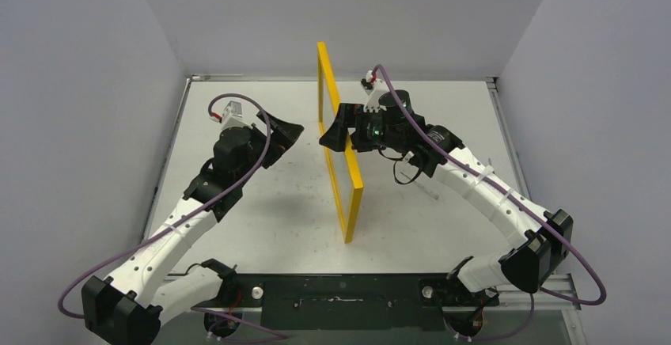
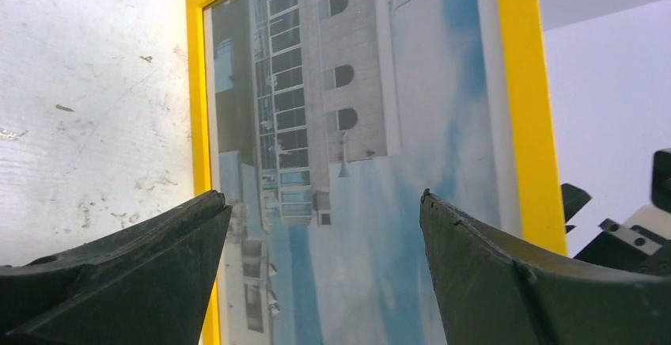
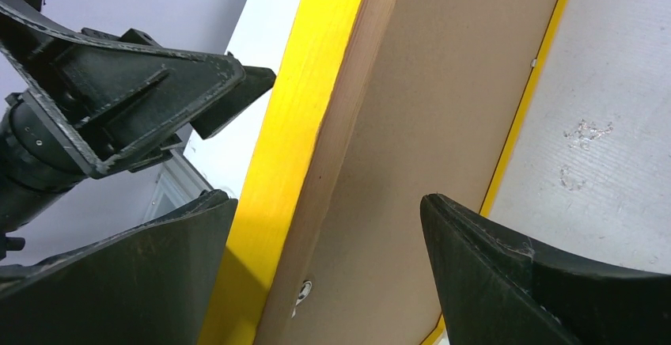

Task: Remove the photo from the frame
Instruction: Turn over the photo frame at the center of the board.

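Found bright yellow, wood-rimmed rectangular frame (image 1: pixel 340 163) upright on white surface (image 1: pixel 261 210), thin blue-white building photo (image 2: pixel 356 163) inside. Saw left gripper (image 2: pixel 320 199) and right gripper (image 3: pixel 328 199) jaws wide, empty. Judged frame stiff, tippy; photo flimsy: hold its edges.

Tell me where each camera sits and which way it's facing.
Top external: above and behind the robot, looking down at the table; left arm and right arm show, the frame upright between them.
Left wrist: on its arm, facing the photo; the left claw shows below.
Right wrist: on its arm, facing the frame's brown backing; the right claw shows below.
Shared: both wrist views see the frame, from opposite sides.
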Motion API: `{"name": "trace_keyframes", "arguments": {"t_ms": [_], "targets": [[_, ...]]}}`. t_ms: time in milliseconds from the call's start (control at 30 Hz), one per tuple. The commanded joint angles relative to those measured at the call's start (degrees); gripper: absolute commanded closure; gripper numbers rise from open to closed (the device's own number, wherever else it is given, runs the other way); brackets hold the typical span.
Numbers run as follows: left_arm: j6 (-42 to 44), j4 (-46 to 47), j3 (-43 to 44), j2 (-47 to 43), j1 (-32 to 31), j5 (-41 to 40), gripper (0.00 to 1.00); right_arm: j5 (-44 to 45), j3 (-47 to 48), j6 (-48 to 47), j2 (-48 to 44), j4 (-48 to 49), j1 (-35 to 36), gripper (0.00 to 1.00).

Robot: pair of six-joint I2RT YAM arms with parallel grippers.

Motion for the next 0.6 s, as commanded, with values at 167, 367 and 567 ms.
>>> {"name": "trace_keyframes", "arguments": {"t_ms": [167, 367, 567], "targets": [[-3.7, 1.8, 7.5, 2.2, 0.6, 2.5, 0.11, -0.7, 2.2, 0.5, -1.6, 1.9, 0.5, 0.1], [-4.6, 2.8, 10.4, 3.8, 0.7, 2.7, 0.12, -0.6, 3.3, 0.5, -2.2, 1.2, 0.5, 0.1], [-6.3, 5.5, 10.5, 6.5, 0.6, 5.9, 0.12, -0.2, 3.8, 0.5, -2.8, 0.3, 0.4, 0.1]]}}
